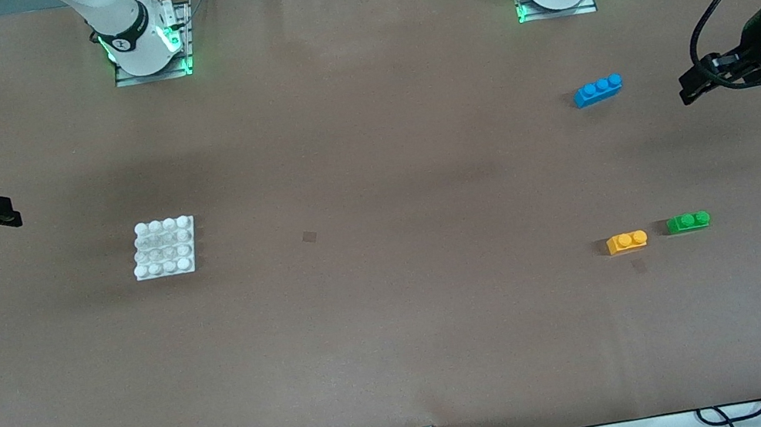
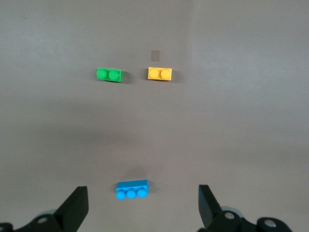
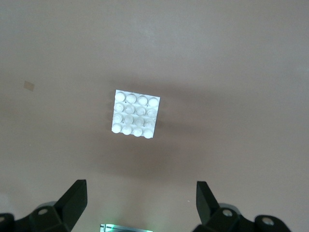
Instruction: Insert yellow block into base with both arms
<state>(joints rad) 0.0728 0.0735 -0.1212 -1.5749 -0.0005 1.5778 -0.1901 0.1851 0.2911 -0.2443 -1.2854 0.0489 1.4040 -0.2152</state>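
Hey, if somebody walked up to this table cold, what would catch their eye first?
Probably the three bright bricks toward the left arm's end of the table: the yellow block beside the green brick, with the blue brick farther from the front camera. Next, the white base lying alone toward the right arm's end. The left gripper and right gripper hang open and empty at the table's ends.

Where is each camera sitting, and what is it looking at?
Front view: high across the table, facing both arms; left gripper and right gripper wait open at the table's ends.
Left wrist view: looks down on yellow block, green brick, blue brick; its fingers show.
Right wrist view: looks down on base.
Shared: front view shows all these.
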